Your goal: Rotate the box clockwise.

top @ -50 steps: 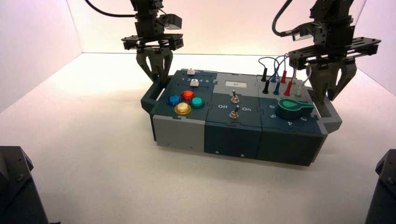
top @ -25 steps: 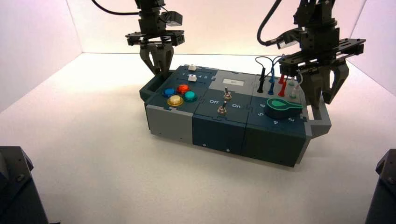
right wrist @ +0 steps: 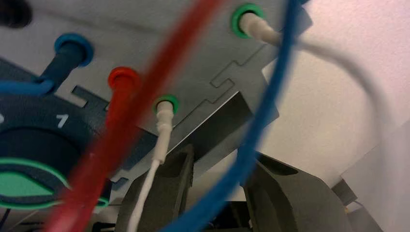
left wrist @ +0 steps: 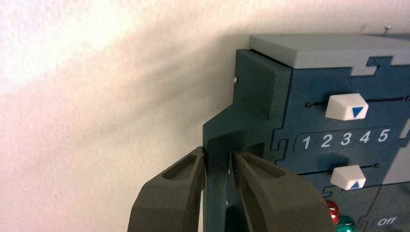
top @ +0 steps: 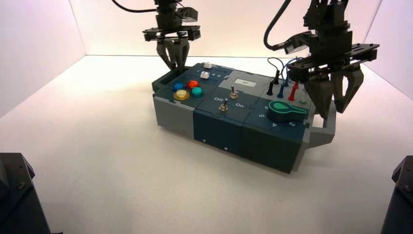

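The box (top: 219,131) lies slantwise on the white table, its left end farther away and its right end nearer. On top are four coloured buttons (top: 187,89), two toggle switches (top: 229,97), a green dial (top: 285,109) and plug wires (top: 287,87). My left gripper (top: 174,66) is shut on the teal left end handle (left wrist: 220,135), with one finger (left wrist: 174,193) on each side of it. My right gripper (top: 333,109) is open and straddles the grey right end handle (top: 324,129). In the right wrist view its fingers (right wrist: 164,193) stand on either side of the handle bar (right wrist: 212,125).
Two white sliders (left wrist: 346,106) sit by a 1–5 scale close to the left handle. Loose blue and red wires (right wrist: 256,125) hang across the right gripper's view. Dark robot bases (top: 19,195) fill the near corners. White walls (top: 39,39) close the left and back.
The box has turned clockwise: its left end moved away with the left gripper, and its right end came nearer and leftward with the right gripper.
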Motion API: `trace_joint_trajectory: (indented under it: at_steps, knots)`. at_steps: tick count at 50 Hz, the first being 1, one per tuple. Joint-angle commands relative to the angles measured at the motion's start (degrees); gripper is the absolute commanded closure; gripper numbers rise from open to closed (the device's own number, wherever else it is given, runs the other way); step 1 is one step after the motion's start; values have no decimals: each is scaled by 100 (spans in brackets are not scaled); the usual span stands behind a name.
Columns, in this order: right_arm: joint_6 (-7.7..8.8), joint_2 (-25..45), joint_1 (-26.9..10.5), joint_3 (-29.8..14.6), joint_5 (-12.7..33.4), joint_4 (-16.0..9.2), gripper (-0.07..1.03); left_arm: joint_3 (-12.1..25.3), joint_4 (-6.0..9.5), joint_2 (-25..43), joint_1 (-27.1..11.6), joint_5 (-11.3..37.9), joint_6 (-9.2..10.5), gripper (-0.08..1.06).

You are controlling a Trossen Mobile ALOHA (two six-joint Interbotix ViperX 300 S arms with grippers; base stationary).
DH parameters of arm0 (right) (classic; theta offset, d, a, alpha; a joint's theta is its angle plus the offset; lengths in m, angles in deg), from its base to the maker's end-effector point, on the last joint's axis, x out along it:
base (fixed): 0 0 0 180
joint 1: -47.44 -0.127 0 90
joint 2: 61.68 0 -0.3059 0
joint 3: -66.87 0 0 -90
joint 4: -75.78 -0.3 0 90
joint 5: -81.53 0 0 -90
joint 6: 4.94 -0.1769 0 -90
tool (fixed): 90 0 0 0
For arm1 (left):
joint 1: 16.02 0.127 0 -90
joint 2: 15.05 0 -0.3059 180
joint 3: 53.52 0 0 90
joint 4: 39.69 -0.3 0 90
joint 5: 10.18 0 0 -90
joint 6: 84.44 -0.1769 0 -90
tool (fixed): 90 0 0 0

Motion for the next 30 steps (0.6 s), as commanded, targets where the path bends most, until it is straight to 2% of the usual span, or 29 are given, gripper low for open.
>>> trace_joint_trajectory:
  at_steps: [1,9,20,30]
  knots:
    - [466,35,-475,88,-35,-167,98,422,62,-70,-176,18,70,68]
    - [466,35,-466,62,-26,-149,98,396,26,-53,-158,35,149,68]
    - [466,35,-475,18,0,-176,98,439,26,18,-149,62,62,68]
    - [475,26,-527,0,53,-185,98,659,44,167,-149,158,53,68]
